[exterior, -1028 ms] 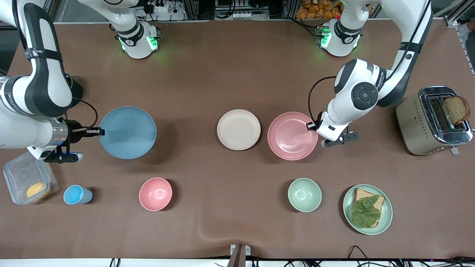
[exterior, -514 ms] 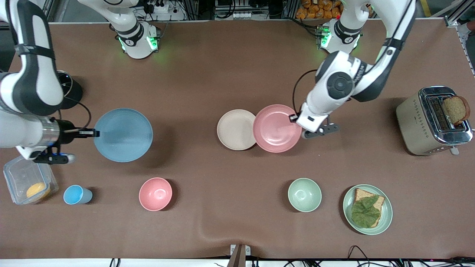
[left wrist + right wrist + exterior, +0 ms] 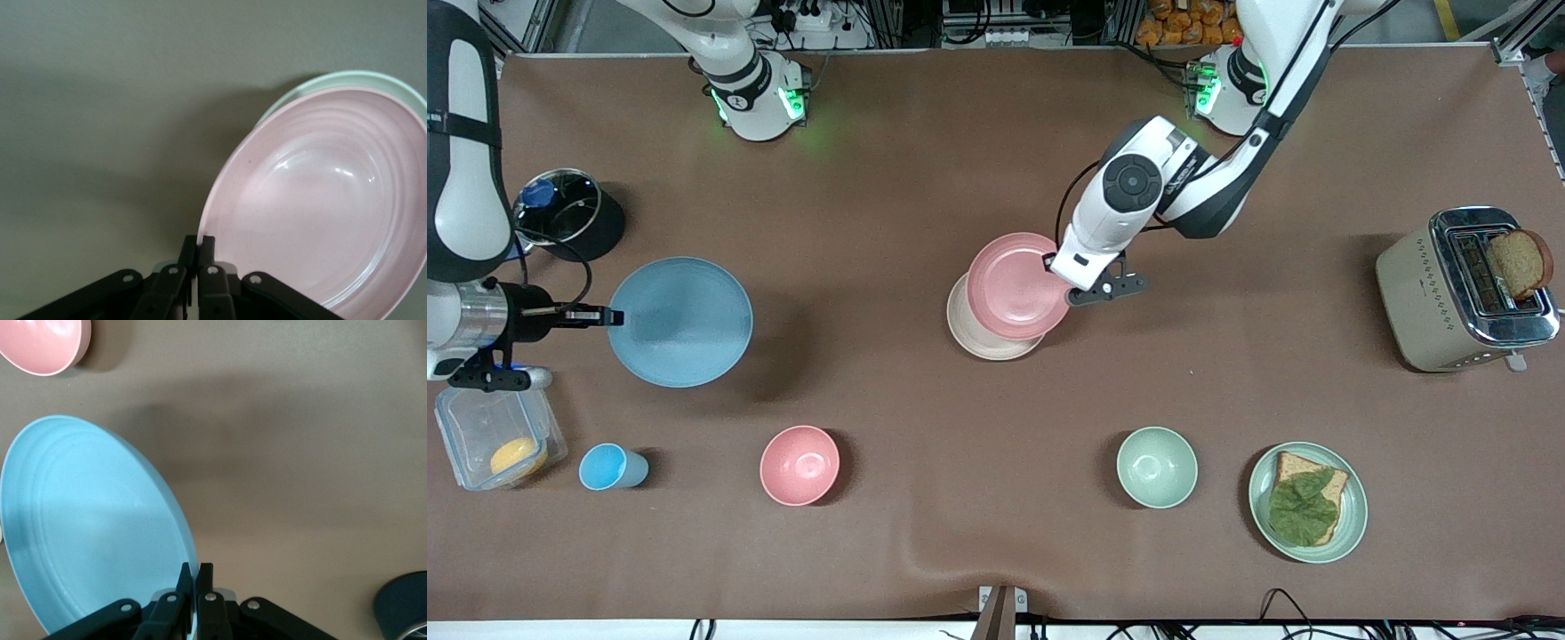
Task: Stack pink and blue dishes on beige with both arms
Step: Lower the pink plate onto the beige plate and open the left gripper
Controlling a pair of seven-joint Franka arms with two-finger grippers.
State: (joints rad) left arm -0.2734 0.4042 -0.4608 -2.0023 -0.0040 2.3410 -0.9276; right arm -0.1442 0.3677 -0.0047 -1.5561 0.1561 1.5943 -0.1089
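My left gripper (image 3: 1052, 260) is shut on the rim of the pink plate (image 3: 1016, 285) and holds it in the air over most of the beige plate (image 3: 980, 342), whose near edge shows beneath. In the left wrist view the fingertips (image 3: 199, 243) pinch the pink plate (image 3: 320, 200), with the beige plate's rim (image 3: 333, 80) peeking out past it. My right gripper (image 3: 609, 315) is shut on the rim of the blue plate (image 3: 680, 321), lifted above the table toward the right arm's end. In the right wrist view the blue plate (image 3: 93, 527) fills the space beside the gripper (image 3: 195, 570).
A small pink bowl (image 3: 799, 465), a blue cup (image 3: 609, 468) and a clear box (image 3: 494, 437) with an orange item lie nearer the camera. A green bowl (image 3: 1157, 467), a green plate (image 3: 1263, 524) with bread and leaf, a toaster (image 3: 1458, 289) and a dark pot (image 3: 569, 213) also stand here.
The left arm has carried the pink plate sideways from beside the beige plate to over it. The right arm has drawn the blue plate toward the right arm's end of the table.
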